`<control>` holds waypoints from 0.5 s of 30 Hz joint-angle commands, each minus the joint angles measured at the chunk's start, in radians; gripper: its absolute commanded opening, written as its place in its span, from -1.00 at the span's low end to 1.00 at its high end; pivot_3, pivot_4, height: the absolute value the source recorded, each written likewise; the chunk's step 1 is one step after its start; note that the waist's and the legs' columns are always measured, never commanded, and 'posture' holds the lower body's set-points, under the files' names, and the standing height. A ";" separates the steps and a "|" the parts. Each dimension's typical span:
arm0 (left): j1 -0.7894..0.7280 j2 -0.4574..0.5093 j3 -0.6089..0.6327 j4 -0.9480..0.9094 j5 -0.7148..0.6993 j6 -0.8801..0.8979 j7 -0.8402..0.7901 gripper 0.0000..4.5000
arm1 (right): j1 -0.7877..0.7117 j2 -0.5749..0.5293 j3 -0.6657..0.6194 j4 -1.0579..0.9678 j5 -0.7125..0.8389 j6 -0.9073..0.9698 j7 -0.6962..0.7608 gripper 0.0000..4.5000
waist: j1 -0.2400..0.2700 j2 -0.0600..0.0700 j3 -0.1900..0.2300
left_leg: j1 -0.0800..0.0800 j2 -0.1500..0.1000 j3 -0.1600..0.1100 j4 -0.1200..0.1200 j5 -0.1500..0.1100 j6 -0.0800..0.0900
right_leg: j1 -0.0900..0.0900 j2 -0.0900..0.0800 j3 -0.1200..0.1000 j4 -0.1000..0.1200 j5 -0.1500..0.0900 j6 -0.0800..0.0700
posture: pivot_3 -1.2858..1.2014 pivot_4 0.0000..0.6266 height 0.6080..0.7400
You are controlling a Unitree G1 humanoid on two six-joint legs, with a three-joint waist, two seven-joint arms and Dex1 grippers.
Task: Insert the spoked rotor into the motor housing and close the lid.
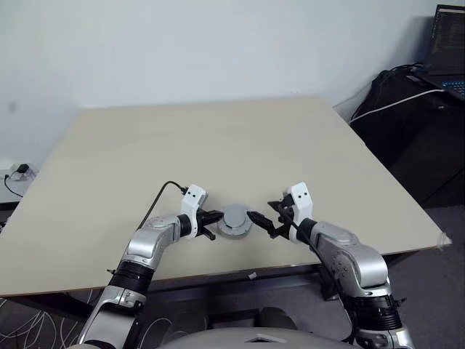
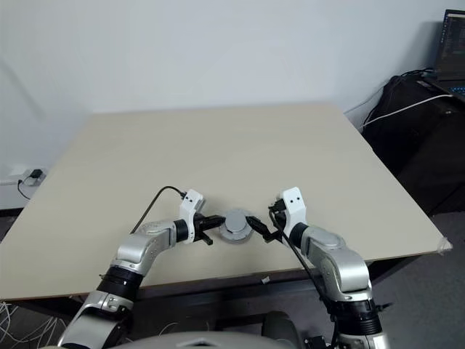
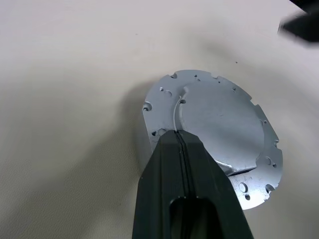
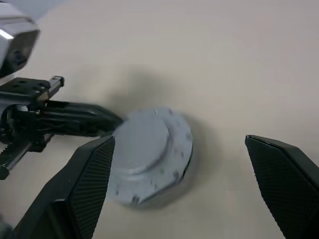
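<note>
The lid (image 1: 235,220), a light grey round cap with its plain raised face up, sits on the motor housing near the table's front edge. My left gripper (image 1: 218,217) is shut, and its joined fingertips (image 3: 177,137) rest against the lid's rim on its left side. My right gripper (image 1: 260,222) is open just right of the lid, fingers wide apart; in the right wrist view the lid (image 4: 149,154) sits between and beyond them. The lid's underside shows a dark edge. The spoked rotor is hidden.
The beige table (image 1: 218,145) stretches bare behind the lid. A black bag with a white cable (image 1: 407,109) and a laptop (image 1: 449,43) stand off the table's back right. A power strip (image 1: 18,173) sits up by the wall at the left.
</note>
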 commanded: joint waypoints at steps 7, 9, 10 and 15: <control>0.002 -0.005 -0.032 0.012 0.013 0.008 -0.026 -1.00 | -0.098 0.225 -0.231 0.046 0.163 0.330 -0.232 1.00 | 0.001 0.001 0.000 | -0.001 0.000 0.000 0.000 0.000 0.000 | -0.001 0.000 0.000 0.000 0.002 -0.003 | 0.03 -1.00 1.00; 0.003 -0.003 -0.031 0.008 0.014 0.010 -0.028 -1.00 | -0.125 0.252 -0.267 0.088 0.171 0.343 -0.260 1.00 | 0.000 0.001 0.000 | -0.001 -0.001 0.000 -0.001 0.000 0.000 | -0.001 0.000 0.000 0.000 0.003 -0.004 | 0.03 -1.00 1.00; 0.003 -0.002 -0.030 0.007 0.014 0.011 -0.028 -1.00 | -0.142 0.261 -0.283 0.118 0.173 0.343 -0.271 1.00 | 0.000 0.001 0.000 | -0.001 -0.001 0.000 -0.001 0.000 0.000 | -0.001 0.000 0.000 0.000 0.003 -0.005 | 0.03 -1.00 1.00; 0.004 -0.001 -0.029 0.003 0.013 0.013 -0.027 -1.00 | -0.188 0.275 -0.316 0.218 0.179 0.331 -0.292 1.00 | -0.002 0.002 0.000 | 0.000 -0.001 0.000 -0.001 0.000 0.000 | -0.001 0.000 0.000 0.000 0.003 -0.005 | 0.03 -1.00 1.00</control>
